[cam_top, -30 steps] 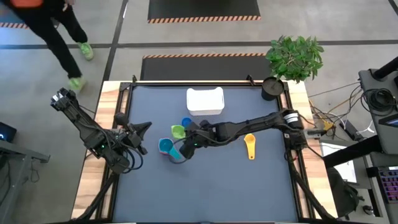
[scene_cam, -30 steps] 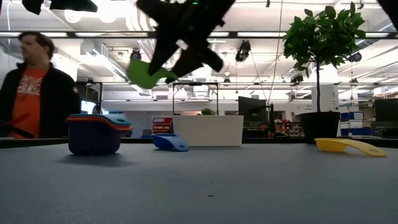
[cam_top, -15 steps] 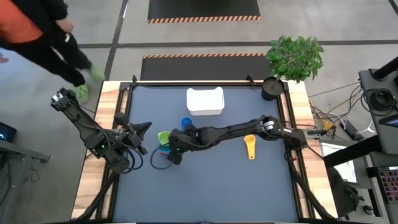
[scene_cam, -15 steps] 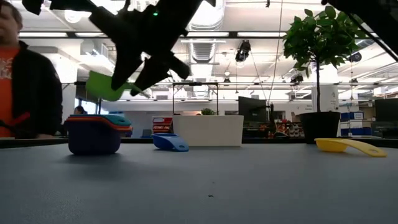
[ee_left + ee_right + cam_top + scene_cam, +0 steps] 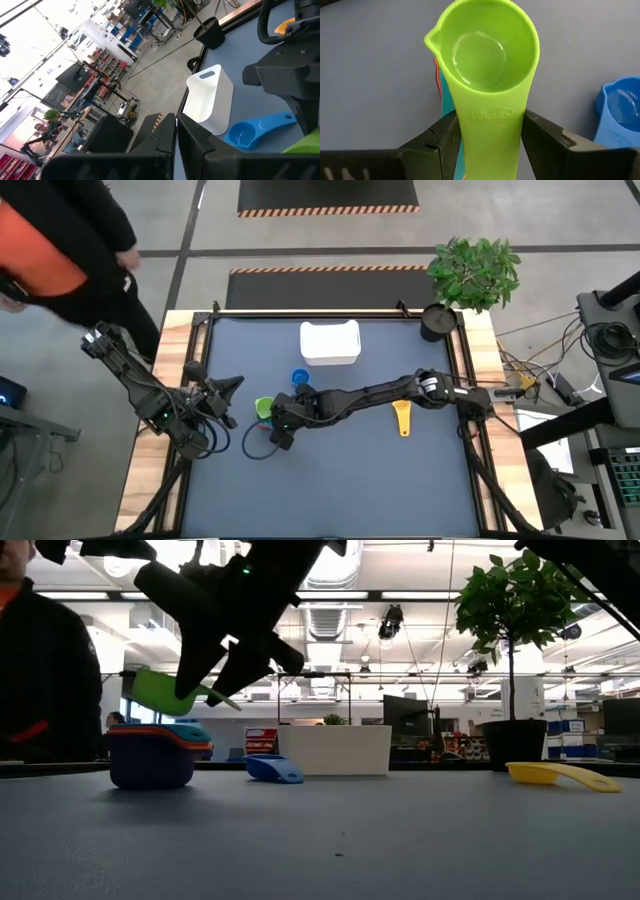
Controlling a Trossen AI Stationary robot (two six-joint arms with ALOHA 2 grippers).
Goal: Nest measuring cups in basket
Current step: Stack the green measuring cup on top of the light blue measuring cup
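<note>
My right gripper [image 5: 279,413] reaches across to the table's left half, shut on a green measuring cup [image 5: 484,49]. The cup hangs just above a nested stack of cups [image 5: 152,754], purple outside with orange and teal rims; an orange and teal edge of that stack [image 5: 440,86] peeks out under the green bowl. A blue cup [image 5: 299,377] lies on the table near the white basket [image 5: 330,343], and a yellow cup [image 5: 402,417] lies at right. My left gripper [image 5: 176,134] waits shut at the table's left side. My right gripper pinches the green cup's flat handle [image 5: 491,131] by its two side edges between both fingers [image 5: 446,141]. The fingers slant down from the table's right and lie along the handle. The bowl [image 5: 163,692] sticks out ahead of the fingertips, open side up and tilted, clear of the stack.
A plant in a black round pot stands at the far right corner. A person in black and orange [image 5: 60,250] stands past the table's far left corner. The near half of the table [image 5: 340,490] is bare.
My right gripper has carried the green cup toward the table's left edge and a little down, rolling slightly. The cup now hangs over the nested stack instead of to its right. The person beyond the left side has walked on.
</note>
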